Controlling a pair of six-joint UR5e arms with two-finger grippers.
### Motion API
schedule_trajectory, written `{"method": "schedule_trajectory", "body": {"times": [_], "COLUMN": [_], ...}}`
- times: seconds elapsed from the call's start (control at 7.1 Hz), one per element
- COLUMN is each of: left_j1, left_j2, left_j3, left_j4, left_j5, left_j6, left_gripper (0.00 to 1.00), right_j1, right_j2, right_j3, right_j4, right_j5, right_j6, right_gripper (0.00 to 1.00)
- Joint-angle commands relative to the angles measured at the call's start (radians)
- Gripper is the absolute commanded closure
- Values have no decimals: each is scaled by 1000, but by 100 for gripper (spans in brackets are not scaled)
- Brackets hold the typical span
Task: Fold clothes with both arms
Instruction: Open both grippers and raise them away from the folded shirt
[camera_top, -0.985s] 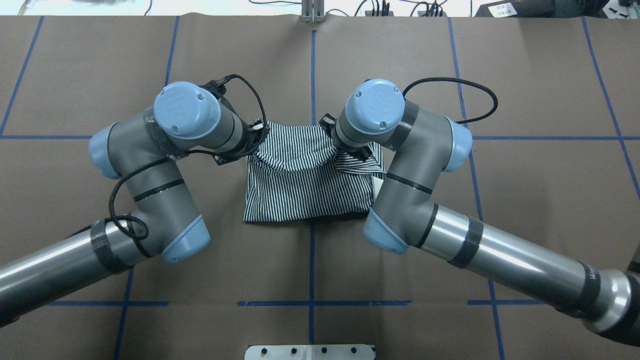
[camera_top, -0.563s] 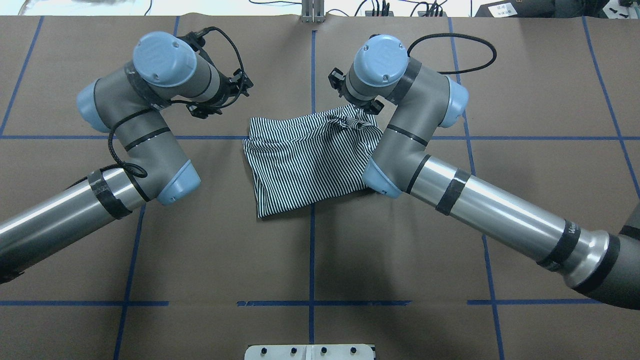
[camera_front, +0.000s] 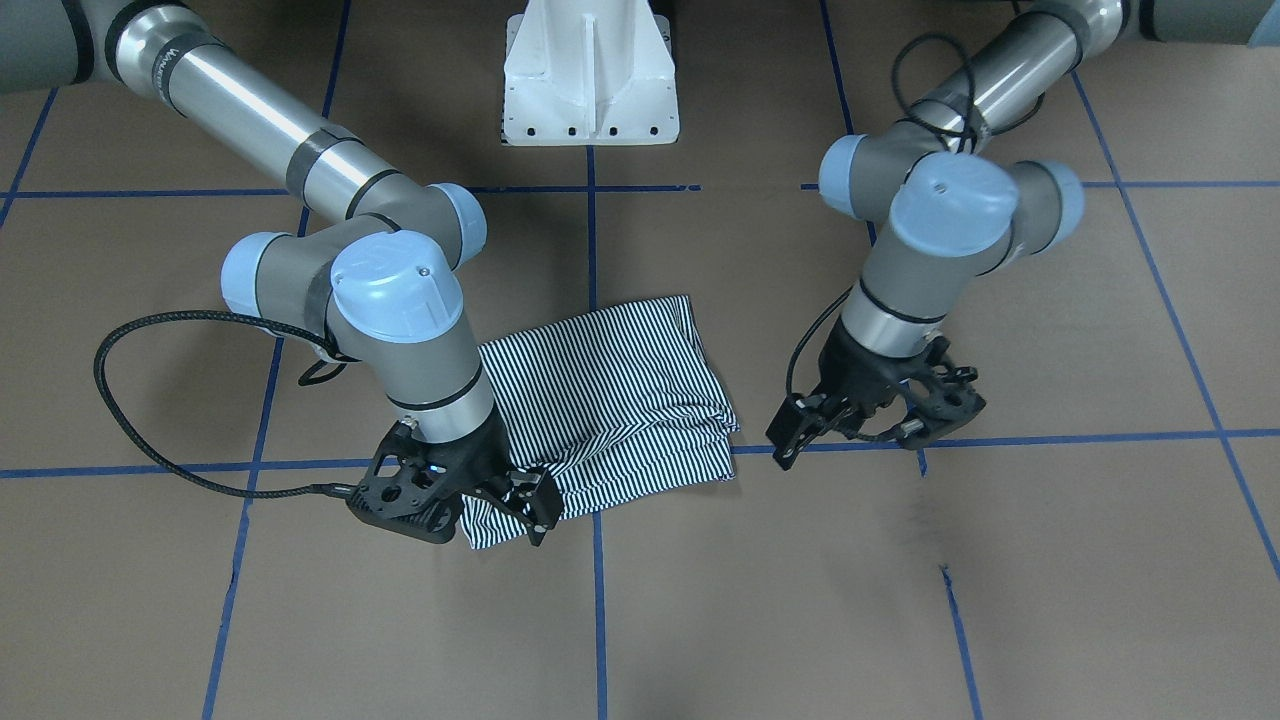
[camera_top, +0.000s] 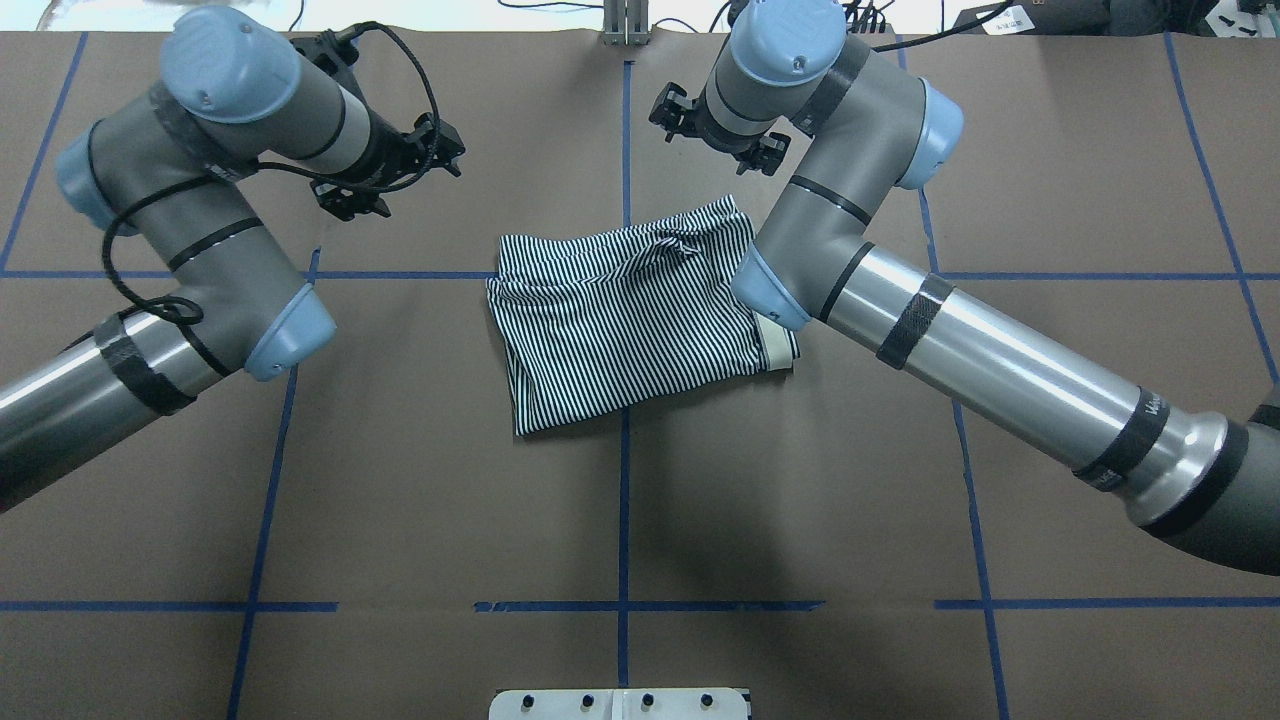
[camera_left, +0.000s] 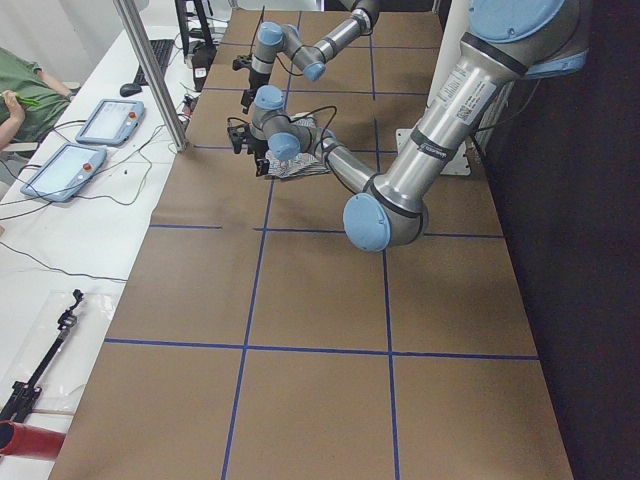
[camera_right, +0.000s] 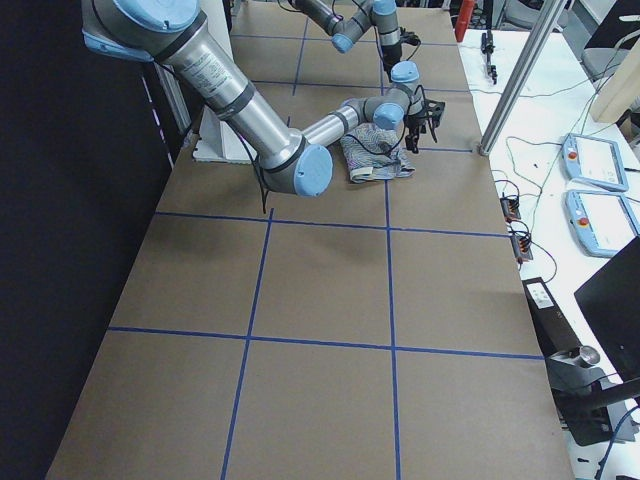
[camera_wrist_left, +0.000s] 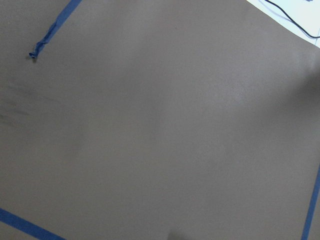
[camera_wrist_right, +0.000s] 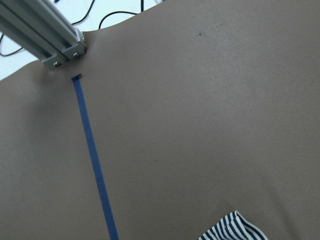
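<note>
collar: seen overhead only
polo shirt: long axis left-right, collar end right
left end effector: jaws apart, empty
right end effector: same

1. You have one striped polo shirt.
2. You have two robot arms: the left arm and the right arm.
3. You have two black grippers, one per arm: the left gripper and the right gripper.
4. You have one white pedestal.
5. You have two teach pendants on the side bench: the far pendant and the near pendant.
6. You have one operator in green, partly in view.
</note>
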Motion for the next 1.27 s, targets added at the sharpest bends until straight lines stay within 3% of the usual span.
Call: {"method": "schedule_trajectory", "body": {"times": [0.0, 0.28, 0.56, 1.13], "left_j1": [-50, -75, -75, -86], "left_j2": [64, 114, 116, 117], "left_j3": [-118, -180, -180, -171], "left_j4": [115, 179, 184, 184], "left_j5": [-19, -20, -25, -39], "left_j6": [144, 236, 236, 234], "left_gripper": [0, 0, 0, 0], "right_j1": [-60, -94, -160, -96], "right_j2": [24, 6, 15, 21], "right_j3": [23, 41, 8, -67], "right_j4": [-161, -243, -314, -273], "right_j5": [-7, -82, -228, -228], "right_j6": [-284, -505, -628, -704], "right_gripper": [0, 0, 0, 0]}}
